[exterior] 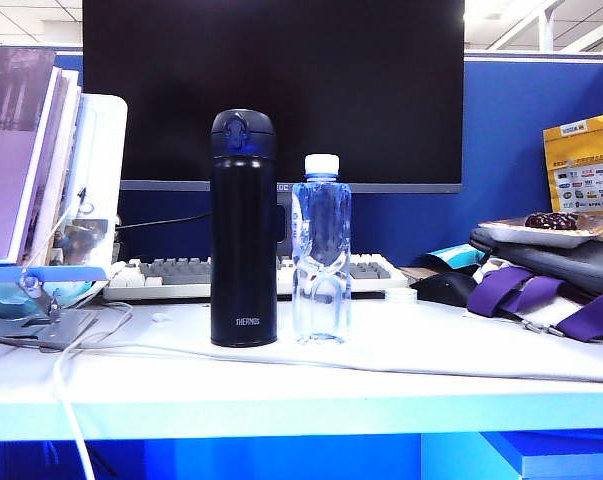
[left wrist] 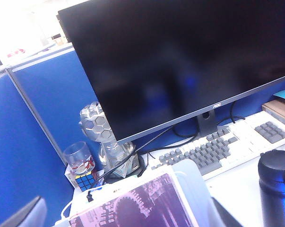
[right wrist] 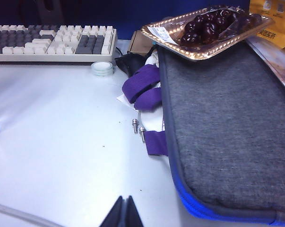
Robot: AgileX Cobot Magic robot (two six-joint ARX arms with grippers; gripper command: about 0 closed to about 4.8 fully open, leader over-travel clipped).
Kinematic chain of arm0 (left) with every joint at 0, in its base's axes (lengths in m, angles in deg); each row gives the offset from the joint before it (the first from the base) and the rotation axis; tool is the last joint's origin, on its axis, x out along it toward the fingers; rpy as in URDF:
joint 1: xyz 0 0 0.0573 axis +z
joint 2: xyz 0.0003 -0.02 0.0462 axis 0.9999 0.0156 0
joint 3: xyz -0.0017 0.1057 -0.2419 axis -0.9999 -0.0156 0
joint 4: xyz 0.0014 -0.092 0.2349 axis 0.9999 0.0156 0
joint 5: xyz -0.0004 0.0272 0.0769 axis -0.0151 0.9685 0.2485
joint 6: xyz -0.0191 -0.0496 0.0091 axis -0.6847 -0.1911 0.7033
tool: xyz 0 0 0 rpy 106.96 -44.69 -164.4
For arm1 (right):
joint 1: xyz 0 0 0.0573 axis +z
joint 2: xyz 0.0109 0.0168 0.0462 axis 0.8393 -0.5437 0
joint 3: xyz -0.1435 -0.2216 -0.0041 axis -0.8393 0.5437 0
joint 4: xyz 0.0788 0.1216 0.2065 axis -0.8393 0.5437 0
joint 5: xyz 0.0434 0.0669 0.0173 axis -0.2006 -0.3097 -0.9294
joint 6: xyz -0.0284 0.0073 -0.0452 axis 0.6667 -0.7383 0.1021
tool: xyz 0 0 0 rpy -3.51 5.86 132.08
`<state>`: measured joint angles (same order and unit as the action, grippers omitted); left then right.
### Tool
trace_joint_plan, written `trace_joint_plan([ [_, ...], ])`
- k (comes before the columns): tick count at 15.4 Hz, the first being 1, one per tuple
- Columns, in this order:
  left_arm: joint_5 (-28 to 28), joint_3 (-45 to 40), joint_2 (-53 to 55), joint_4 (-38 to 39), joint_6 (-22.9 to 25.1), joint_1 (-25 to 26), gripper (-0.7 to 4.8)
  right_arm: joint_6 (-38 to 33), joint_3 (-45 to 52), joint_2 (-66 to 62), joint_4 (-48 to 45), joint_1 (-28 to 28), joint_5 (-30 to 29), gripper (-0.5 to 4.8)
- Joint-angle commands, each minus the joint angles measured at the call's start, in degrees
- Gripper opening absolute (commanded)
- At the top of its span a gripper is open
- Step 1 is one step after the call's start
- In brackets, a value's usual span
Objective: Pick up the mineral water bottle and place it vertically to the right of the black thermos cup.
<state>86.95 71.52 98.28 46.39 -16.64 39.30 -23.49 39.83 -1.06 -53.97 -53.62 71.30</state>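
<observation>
Two grippers [right wrist: 124, 213] off; mineral water bottle [exterior: 321, 250] upright beside black thermos cup [exterior: 243, 230].

The exterior view sits low at the front edge of the worktop [exterior: 301, 385], facing the monitor [exterior: 271, 90] head-on, close to the black flask [exterior: 243, 228] and the water bottle [exterior: 321, 250].

The left wrist view looks from high at the left side, tilted, toward the monitor [left wrist: 180, 61] and keyboard [left wrist: 213, 149]; its open end effector shows at the bottom of the frame, and the flask's lid [left wrist: 276, 171] shows at one edge.

The right wrist view looks down over the worktop [right wrist: 62, 142] with the closed right end effector [right wrist: 124, 213] at the frame edge, near a grey bag [right wrist: 227, 123].

All three views share the keyboard.
</observation>
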Motion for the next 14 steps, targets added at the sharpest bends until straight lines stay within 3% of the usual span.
trace_joint_plan([
  [1,-0.2,0.1,0.0,-0.4,-0.2,0.0,4.79,0.0,0.2,0.0,0.3,0.0,0.0,-0.01],
  [8,-0.2,0.1,0.0,-0.4,-0.2,0.0,4.79,0.0,0.2,0.0,0.3,0.0,0.0,-0.01],
  [10,3.7,0.1,-0.2,-4.4,-1.2,0.4,4.79,0.0,0.2,0.0,0.3,0.0,0.0,-0.01],
  [12,4.6,0.1,-0.6,-11.6,-1.3,5.7,4.79,0.0,0.2,0.0,0.3,0.0,0.0,-0.01],
  [14,0.3,0.1,-1.0,-20.6,-3.5,13.0,4.79,0.0,0.2,0.0,0.3,0.0,0.0,-0.01],
])
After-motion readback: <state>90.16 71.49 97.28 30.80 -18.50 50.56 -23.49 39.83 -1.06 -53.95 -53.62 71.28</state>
